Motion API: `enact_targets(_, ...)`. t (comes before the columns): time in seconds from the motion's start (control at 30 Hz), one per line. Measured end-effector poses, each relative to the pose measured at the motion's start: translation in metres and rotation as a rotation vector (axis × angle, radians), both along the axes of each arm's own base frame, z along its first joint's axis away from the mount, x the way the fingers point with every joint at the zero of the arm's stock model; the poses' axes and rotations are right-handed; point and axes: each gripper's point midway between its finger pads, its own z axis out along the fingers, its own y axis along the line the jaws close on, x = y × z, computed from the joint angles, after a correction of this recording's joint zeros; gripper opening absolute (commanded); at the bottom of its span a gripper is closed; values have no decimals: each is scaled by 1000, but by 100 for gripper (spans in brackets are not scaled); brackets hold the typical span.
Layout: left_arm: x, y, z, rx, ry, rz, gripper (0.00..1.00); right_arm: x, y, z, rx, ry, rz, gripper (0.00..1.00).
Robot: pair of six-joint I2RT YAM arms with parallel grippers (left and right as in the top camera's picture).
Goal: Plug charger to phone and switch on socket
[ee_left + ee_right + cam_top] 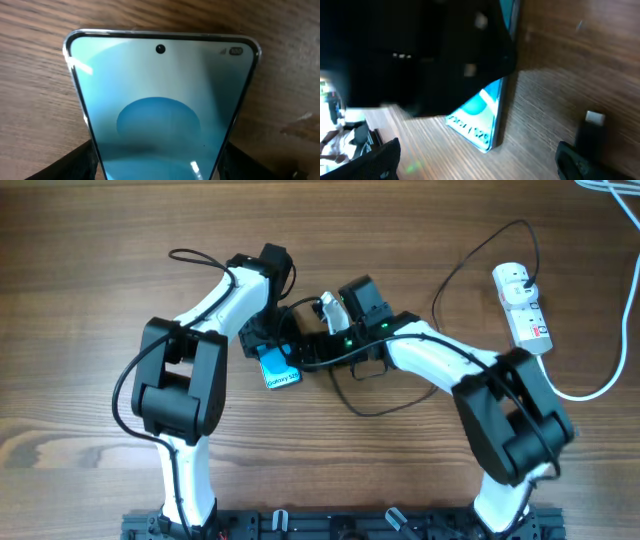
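Phone (160, 115) clamped in left gripper (160, 162), right gripper (477, 162) (jaws apart) just beside it, charger (594, 119) tip nearby

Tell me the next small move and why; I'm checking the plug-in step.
Probably move the open right gripper onto the phone to grip it. The left gripper holds the phone tilted up off the table. The connector sits by the right finger, apart from the phone and unplugged.
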Motion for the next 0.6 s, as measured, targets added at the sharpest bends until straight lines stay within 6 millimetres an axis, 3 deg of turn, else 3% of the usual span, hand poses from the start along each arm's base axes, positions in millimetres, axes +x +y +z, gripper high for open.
enact_targets(0.33,-7,-8,4,-173,55,-86,73,-9,23,-4,141,40,90,100)
enact_targets(0.47,-8,-11,5,-192,60,-88,73,-19,40,-5,157,19,131,100)
enact_targets(0.6,-9,-11,5,-208,64,-89,73,-14,47,-5,186,39,104,98)
